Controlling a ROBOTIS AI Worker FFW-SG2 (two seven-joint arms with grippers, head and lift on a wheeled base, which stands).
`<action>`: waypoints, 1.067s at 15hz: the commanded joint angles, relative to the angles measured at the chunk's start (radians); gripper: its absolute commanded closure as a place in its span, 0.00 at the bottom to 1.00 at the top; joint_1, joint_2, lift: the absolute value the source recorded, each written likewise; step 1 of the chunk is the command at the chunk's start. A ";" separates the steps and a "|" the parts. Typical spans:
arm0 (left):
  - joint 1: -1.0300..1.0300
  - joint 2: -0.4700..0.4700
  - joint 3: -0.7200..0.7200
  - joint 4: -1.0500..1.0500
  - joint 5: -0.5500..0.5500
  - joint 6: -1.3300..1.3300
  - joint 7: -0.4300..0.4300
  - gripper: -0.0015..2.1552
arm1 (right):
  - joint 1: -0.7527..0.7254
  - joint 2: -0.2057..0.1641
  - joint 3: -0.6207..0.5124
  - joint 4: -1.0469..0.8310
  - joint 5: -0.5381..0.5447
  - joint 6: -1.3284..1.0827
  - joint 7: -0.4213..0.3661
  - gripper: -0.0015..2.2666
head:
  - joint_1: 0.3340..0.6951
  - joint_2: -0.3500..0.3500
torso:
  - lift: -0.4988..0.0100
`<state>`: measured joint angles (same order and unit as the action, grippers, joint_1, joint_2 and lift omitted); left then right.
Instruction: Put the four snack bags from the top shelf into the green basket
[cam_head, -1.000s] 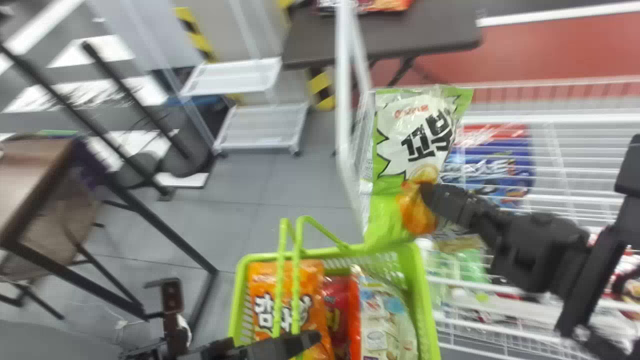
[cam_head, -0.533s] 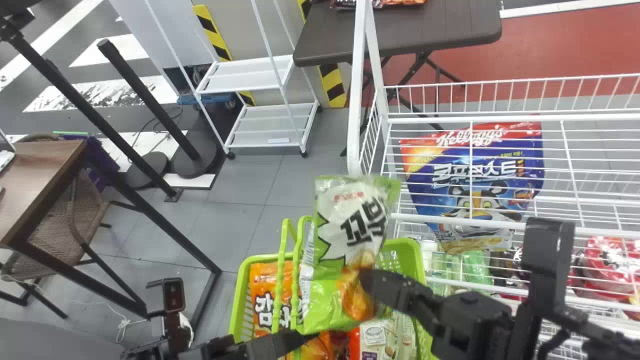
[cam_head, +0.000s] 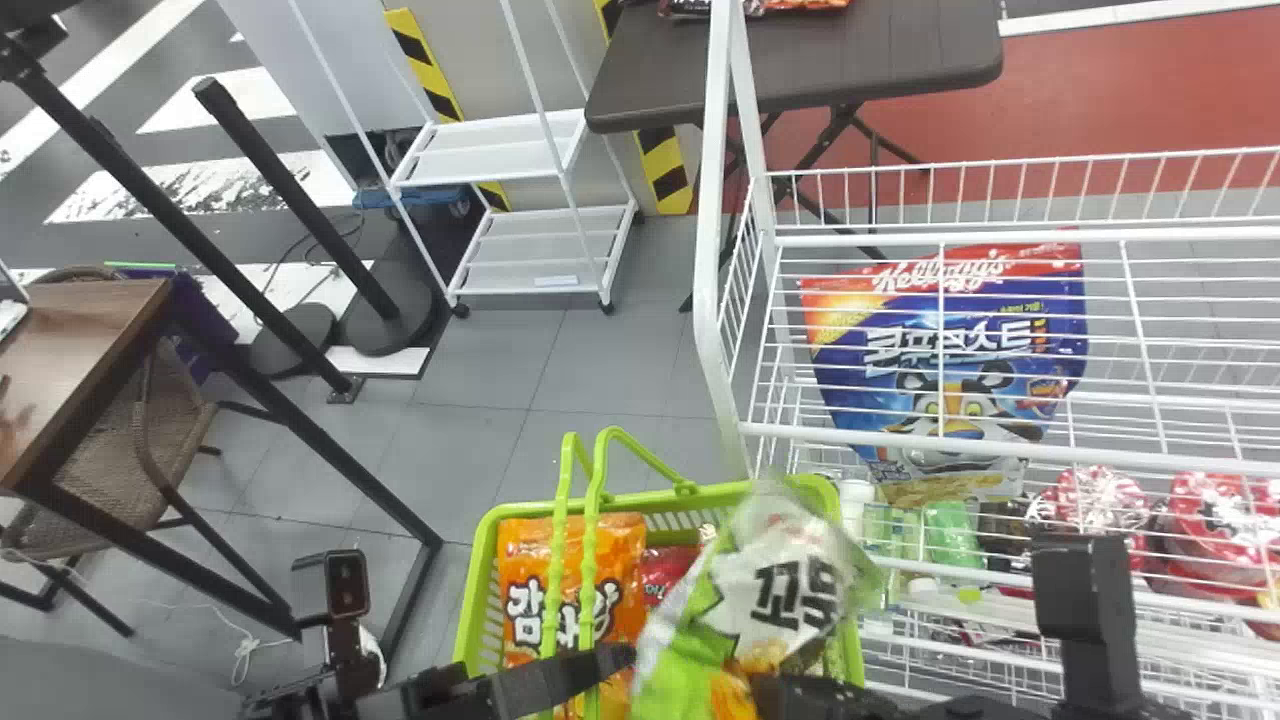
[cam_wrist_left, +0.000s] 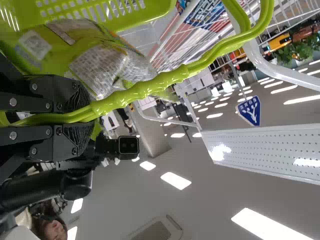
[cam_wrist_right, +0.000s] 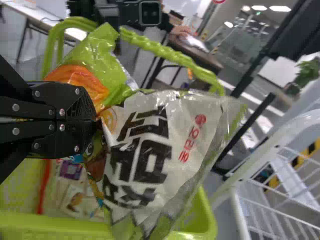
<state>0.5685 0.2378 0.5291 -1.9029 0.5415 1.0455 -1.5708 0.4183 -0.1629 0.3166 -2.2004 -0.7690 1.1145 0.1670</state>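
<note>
Grey tiled floor (cam_head: 480, 450); green basket (cam_head: 715, 492), handle (cam_wrist_left: 150, 90) clenched in my left fingers (cam_wrist_left: 75, 97), likely for steadiness; snack bag (cam_head: 785, 585), pinched in my right fingers (cam_wrist_right: 82, 103) over the basket's right edge, presumably for release inside

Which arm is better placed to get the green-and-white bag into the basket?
Right, I'd judge: the right gripper pinches the bag over the basket, while the left gripper is closed on the basket's handle.

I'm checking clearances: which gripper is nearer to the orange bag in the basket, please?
Left. The left gripper holds the basket handle, just above the orange bag; the right gripper holds the green-and-white bag, farther right.
</note>
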 joint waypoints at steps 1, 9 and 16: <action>-0.001 0.000 -0.001 0.004 0.000 0.000 -0.010 1.00 | -0.030 -0.021 -0.027 -0.018 0.001 0.094 0.003 0.00 | 1.00 1.00 | 0.98; -0.007 -0.002 -0.009 0.007 -0.005 0.000 -0.010 1.00 | -0.197 -0.027 -0.030 0.076 0.099 0.091 0.049 0.02 | 1.00 1.00 | 0.98; -0.007 -0.003 -0.008 0.008 -0.003 0.000 -0.010 1.00 | -0.064 -0.032 -0.077 -0.059 0.258 -0.130 0.114 0.02 | 1.00 1.00 | 0.98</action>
<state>0.5612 0.2347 0.5214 -1.8945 0.5371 1.0455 -1.5708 0.2881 -0.1929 0.2625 -2.1956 -0.6050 1.0590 0.2755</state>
